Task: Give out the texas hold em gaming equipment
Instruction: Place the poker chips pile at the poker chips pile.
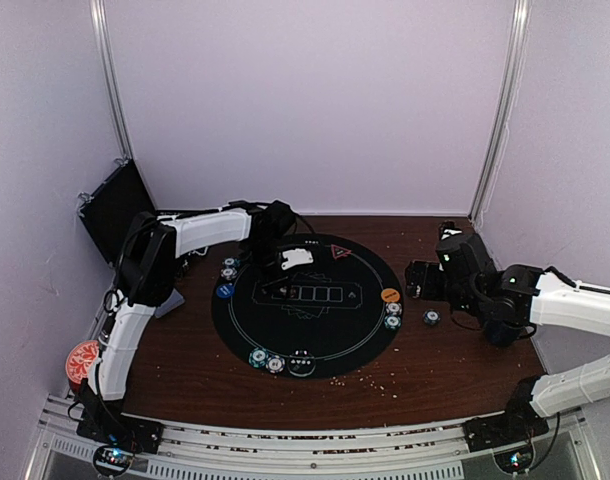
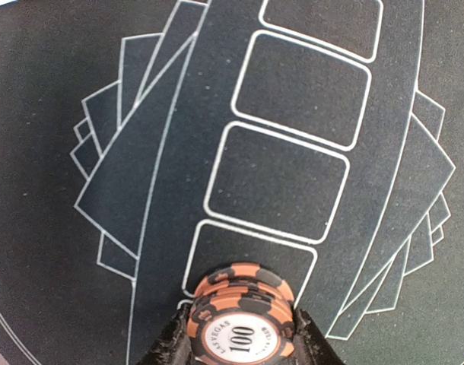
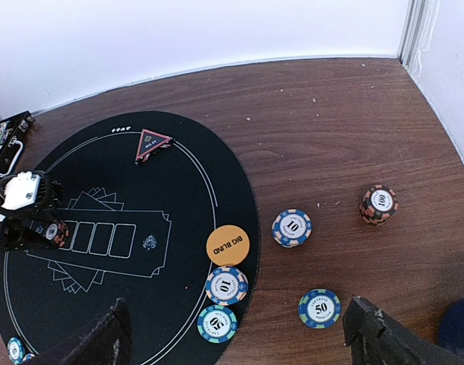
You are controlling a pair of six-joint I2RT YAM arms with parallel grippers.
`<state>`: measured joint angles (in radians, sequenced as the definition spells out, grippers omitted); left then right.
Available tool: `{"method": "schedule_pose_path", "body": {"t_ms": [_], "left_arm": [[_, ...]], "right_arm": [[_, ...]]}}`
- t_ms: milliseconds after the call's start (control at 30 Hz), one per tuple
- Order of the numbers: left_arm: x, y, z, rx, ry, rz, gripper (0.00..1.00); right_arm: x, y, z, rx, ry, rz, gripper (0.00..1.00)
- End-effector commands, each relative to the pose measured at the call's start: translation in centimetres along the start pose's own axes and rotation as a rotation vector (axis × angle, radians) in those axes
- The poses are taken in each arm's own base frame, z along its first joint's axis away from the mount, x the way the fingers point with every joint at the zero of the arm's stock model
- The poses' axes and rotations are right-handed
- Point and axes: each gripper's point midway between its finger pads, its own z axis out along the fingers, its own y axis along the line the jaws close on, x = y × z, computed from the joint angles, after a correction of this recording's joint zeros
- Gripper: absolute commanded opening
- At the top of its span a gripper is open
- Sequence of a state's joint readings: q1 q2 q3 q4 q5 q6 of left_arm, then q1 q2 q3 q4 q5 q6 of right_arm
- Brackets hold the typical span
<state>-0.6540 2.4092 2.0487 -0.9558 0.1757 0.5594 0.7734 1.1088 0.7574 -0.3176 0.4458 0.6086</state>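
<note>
Your left tool [image 2: 241, 338] is clenched on a short stack of orange-and-black 100 chips [image 2: 241, 315], held low over the left end of the row of card outlines [image 2: 281, 175] printed at the middle of the round black mat [image 3: 186, 190]. Your right tool [image 3: 239, 346] hangs released and empty over the mat's right rim, next to the bare wooden surface [image 3: 331, 122]. The spread looks partly done. The red triangle marker [image 3: 152, 143] sits at the far rim. The orange BIG BLIND button [image 3: 227, 245] sits at the right rim, with a blue 10 chip [image 3: 226, 286] and a teal 50 chip [image 3: 217, 323] just beside it. The overhead view shows left-rim chips [image 1: 228, 268] and near-rim chips [image 1: 266, 360]. Probably left to place: the held stack, plus a loose 10 stack [image 3: 291, 228], a loose 50 chip [image 3: 319, 308] and a second 100 stack [image 3: 379, 204] on the wood right of the mat. No playing cards show. The mat's centre gives open room. White walls [image 1: 305, 100] close in at left, far and right, and the loose chips lie near the right tool's path.
</note>
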Motion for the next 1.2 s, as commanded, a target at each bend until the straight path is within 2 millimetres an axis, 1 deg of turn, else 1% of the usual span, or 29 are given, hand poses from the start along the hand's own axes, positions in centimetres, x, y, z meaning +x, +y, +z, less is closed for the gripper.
{"method": "schedule_pose_path", "body": {"t_ms": [0,67,100,167,233,267,400,667,767,967,1067,1167], "left_arm": [[-0.1,-0.4,1.0,0.019,0.008,0.008,0.04],[-0.1,-0.5,1.0,0.022,0.007,0.008,0.06],[-0.1,-0.4,0.9,0.018,0.008,0.007,0.09],[0.0,-0.4,1.0,0.016,0.013,0.008,0.18],[0.1,-0.3,1.1,0.013,0.017,0.007,0.31],[0.2,-0.3,1.2,0.013,0.019,0.007,0.36],[0.2,-0.1,1.4,0.005,0.026,0.007,0.44],[0.2,0.0,1.7,0.011,0.027,0.03,0.47],[0.4,-0.2,2.0,0.023,0.04,0.038,0.51],[1.0,-0.6,2.8,0.048,0.058,0.051,0.56],[1.3,-1.3,3.0,0.094,0.064,0.059,0.55],[1.5,-2.2,3.1,0.142,0.065,0.067,0.51]], "right_arm": [[0.0,-0.6,0.0,0.02,-0.015,0.008,0.98],[0.0,-0.6,0.0,0.022,-0.016,0.007,0.98],[0.0,-0.6,0.0,0.021,-0.016,0.009,0.98],[0.0,-0.6,0.0,0.021,-0.015,0.008,0.98],[0.0,-0.7,0.0,0.023,-0.016,0.007,0.98],[0.0,-0.7,0.1,0.023,-0.015,0.006,0.98],[0.0,-0.7,0.1,0.023,-0.015,0.005,0.98],[0.2,-0.6,0.2,0.027,-0.01,0.0,0.98],[0.2,-0.6,0.3,0.028,-0.01,0.0,0.98],[0.2,-0.7,0.3,0.03,-0.009,-0.002,0.97],[0.2,-0.6,0.3,0.028,-0.011,0.001,0.97],[0.3,-0.7,0.3,0.03,-0.01,0.0,0.97]]}}
